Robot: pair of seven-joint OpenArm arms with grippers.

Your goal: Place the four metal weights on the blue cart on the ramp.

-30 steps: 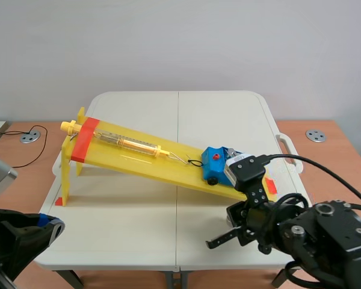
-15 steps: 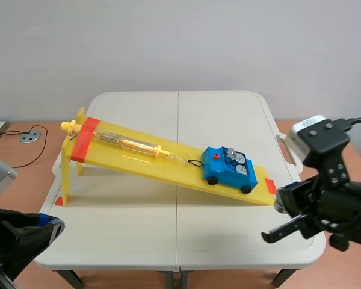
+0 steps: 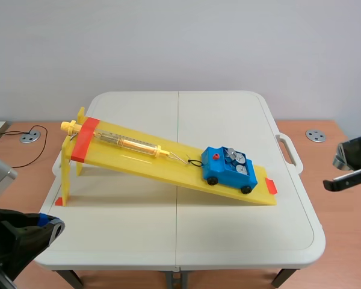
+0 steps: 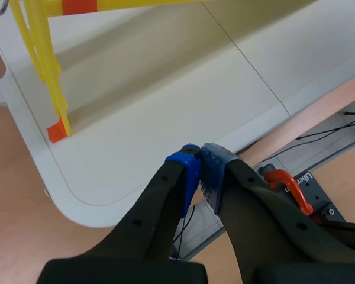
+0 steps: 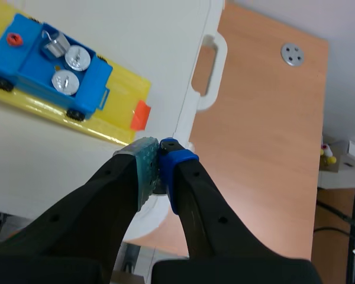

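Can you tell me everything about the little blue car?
The blue cart is a small boxy toy that looks like plastic, with black wheels and a red knob on top at its uphill end. Round silver weights sit in its open top. It stands on its wheels near the low end of the yellow ramp. A thin wire hooks it to the clear tube higher up.

Silver metal weights (image 3: 233,159) atop the blue cart (image 3: 228,170), low on the sloping yellow ramp (image 3: 138,161)
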